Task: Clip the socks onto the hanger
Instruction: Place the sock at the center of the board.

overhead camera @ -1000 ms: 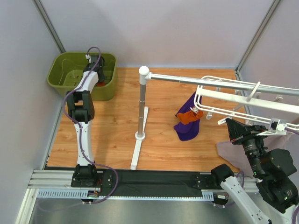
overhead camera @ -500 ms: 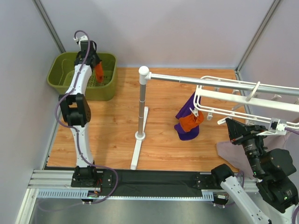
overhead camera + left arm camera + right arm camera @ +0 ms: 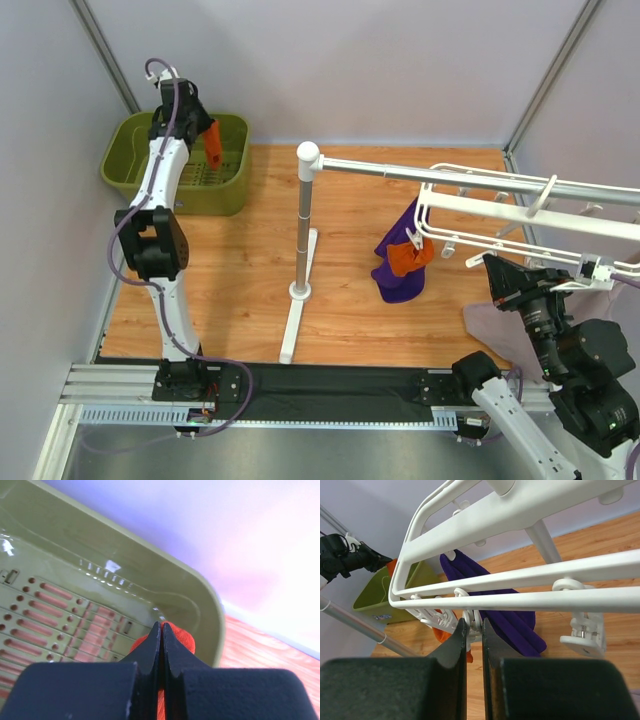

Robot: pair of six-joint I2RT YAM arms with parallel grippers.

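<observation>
We see the white clip hanger (image 3: 500, 212) at the right of the wooden tabletop (image 3: 240, 262). One orange sock (image 3: 408, 256) hangs from the hanger's left end, lying against a dark purple cloth (image 3: 398, 285) that hangs there too. The right claw (image 3: 472, 625) reaches up under the hanger's near bar, its fingers drawn narrow around a white clip (image 3: 471, 616). Far to the hanger's left, the left claw (image 3: 161, 630) is raised and pinched tight on the other orange sock (image 3: 183, 638), which dangles from the fingertips. A green basket (image 3: 128, 142) sits beneath that sock, equally far left of the hanger.
</observation>
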